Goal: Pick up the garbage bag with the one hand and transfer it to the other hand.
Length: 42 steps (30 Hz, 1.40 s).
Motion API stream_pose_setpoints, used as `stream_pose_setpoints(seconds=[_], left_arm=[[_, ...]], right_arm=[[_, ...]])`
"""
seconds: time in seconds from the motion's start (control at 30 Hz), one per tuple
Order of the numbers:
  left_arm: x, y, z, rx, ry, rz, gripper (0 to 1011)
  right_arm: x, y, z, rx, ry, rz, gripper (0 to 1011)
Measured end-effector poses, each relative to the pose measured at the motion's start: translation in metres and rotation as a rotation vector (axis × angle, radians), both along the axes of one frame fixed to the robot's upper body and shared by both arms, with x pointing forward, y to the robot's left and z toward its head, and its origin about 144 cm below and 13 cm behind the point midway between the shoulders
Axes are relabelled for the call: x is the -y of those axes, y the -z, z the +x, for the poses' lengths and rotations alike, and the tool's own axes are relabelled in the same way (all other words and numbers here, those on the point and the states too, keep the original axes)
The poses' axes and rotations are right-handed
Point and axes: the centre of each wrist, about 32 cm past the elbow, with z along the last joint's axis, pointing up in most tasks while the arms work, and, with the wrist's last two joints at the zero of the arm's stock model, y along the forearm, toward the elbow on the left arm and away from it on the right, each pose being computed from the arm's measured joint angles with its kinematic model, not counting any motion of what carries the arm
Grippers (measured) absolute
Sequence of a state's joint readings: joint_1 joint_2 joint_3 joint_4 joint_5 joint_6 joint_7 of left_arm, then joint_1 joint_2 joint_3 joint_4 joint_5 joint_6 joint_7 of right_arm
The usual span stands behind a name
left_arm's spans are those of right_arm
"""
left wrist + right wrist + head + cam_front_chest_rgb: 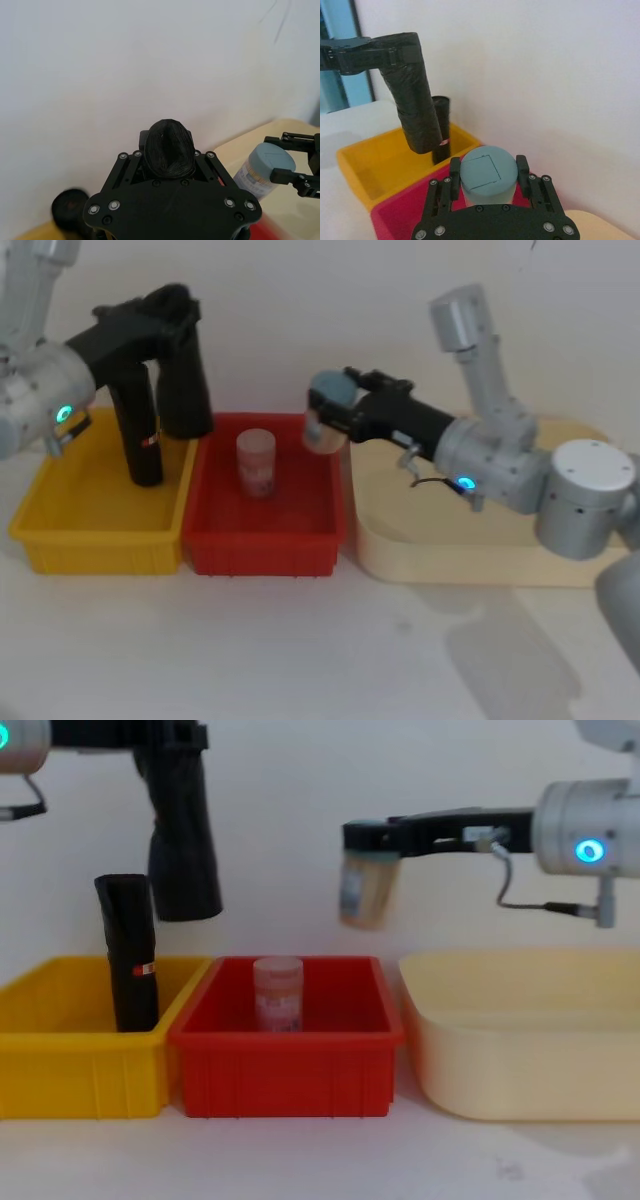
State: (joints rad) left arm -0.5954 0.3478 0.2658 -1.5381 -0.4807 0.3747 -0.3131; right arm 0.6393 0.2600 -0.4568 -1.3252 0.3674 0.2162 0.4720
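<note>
The garbage bag point(185, 380), a plain black roll, hangs upright in the air over the border between the yellow bin and the red bin. My left gripper point(165, 312), on the green-ringed arm, is shut on its top end point(169, 148). In the chest view the garbage bag point(183, 840) is well above the bin rims. My right gripper point(330, 405), on the blue-ringed arm, is over the red bin's back right corner. It is shut on a small jar point(322, 427) with a grey-blue lid point(487, 172), apart from the bag.
A second black roll with a red-and-white label point(130, 955) stands in the yellow bin point(90, 540). A clear jar point(278, 993) stands in the red bin point(260, 545). A cream tray point(450, 560) lies on the right. A white wall is close behind.
</note>
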Motion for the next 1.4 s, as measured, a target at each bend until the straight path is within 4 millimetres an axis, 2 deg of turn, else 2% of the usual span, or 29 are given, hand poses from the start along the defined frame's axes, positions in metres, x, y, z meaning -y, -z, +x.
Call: stream_pose_setpoints(seconds=[0.2,0.4,0.73,1.2,1.4], left_arm=[[0.019,-0.014,0.015,0.003,0.059,0.006,341],[0.038,-0.020,0.029,-0.010,0.117,0.012,341],[0.086,-0.025,0.056,-0.023,0.252,0.020,341],[0.144,-0.027,0.078,-0.022,0.381,0.039,341],[0.158,-0.026,0.082,-0.020,0.400,0.052,341]], right_arm=[[0.024,-0.004,-0.013,0.011,0.066,0.012,645],[0.042,-0.005,-0.024,0.012,0.122,0.017,645],[0.076,-0.005,-0.045,0.018,0.237,0.033,645],[0.101,-0.001,-0.058,0.008,0.350,0.012,645],[0.107,0.002,-0.058,0.002,0.385,-0.006,645]])
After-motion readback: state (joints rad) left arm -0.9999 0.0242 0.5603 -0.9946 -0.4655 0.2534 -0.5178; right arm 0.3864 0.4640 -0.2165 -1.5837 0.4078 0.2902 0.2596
